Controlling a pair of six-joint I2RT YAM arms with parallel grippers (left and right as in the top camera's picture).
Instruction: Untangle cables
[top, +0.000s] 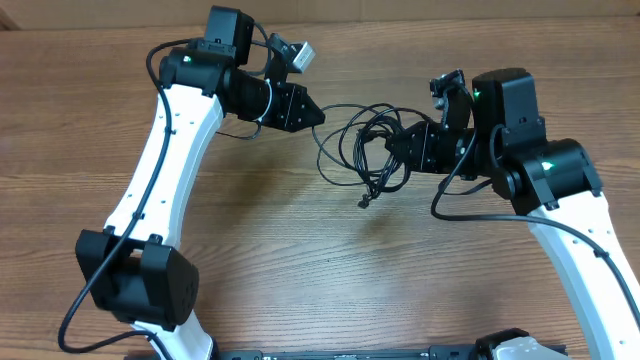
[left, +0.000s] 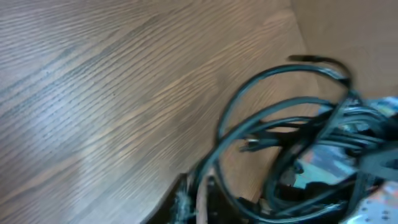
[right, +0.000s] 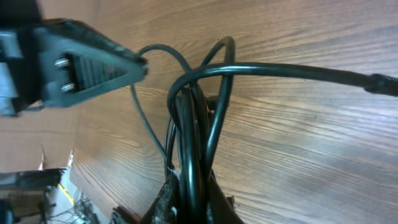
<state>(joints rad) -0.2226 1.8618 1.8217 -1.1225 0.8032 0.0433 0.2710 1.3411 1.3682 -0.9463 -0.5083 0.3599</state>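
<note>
**A:** Where are we finding the cables (top: 365, 145) right now?

**B:** We are looking at a knot of loops bunched between the two arms, held in the air above the desk (top: 300, 260). One loose plug (top: 365, 203) is trailing out of the bunch on the near side.

**A:** And what are we gripping?

**B:** The right tool (top: 393, 148) is closed on the cables. From its wrist view we are seeing several strands running down into the pinched fingers. The left tool (top: 318, 112) is sitting at the other side of the bunch with a strand running up to its tip. Its own view is blurred, but its fingers are nearly closed.

**A:** Which step are we judging this to be?

**B:** We are reading it as the pulling-apart step, and early in it. The loops are crossing over one another and no cable is lying on its own yet.

**A:** What is the next move asking of us?

**B:** We are thinking it calls for one firm anchor and one free strand. With the right side holding the bunch, the left side needs a sure pinch on a single loop. Then it needs a slow draw away to the left, while we are watching that the knot is loosening rather than tightening. Catching two strands at once is the risk we are guarding against.
</note>
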